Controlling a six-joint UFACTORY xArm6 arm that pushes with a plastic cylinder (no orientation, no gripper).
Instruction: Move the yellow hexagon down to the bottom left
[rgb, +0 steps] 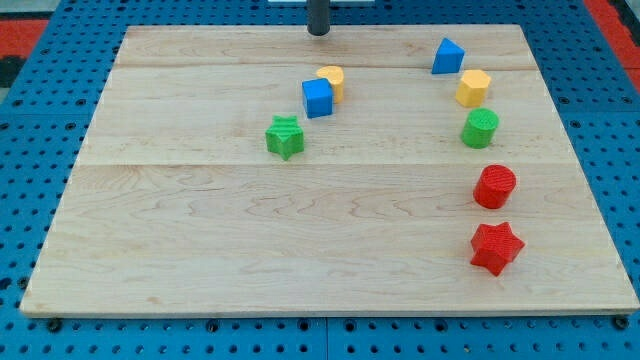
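Note:
The yellow hexagon (473, 88) sits near the view's upper right, just below a blue block (447, 56) and above a green cylinder (480, 128). My tip (318, 30) is at the view's top centre, well left of the hexagon and above a second yellow block (333, 80). That yellow block touches a blue cube (317, 98) on its lower left.
A green star (285, 137) lies left of centre. A red cylinder (494, 187) and a red star (496, 248) stand in a column down the view's right side. The wooden board (200, 250) lies on a blue pegboard.

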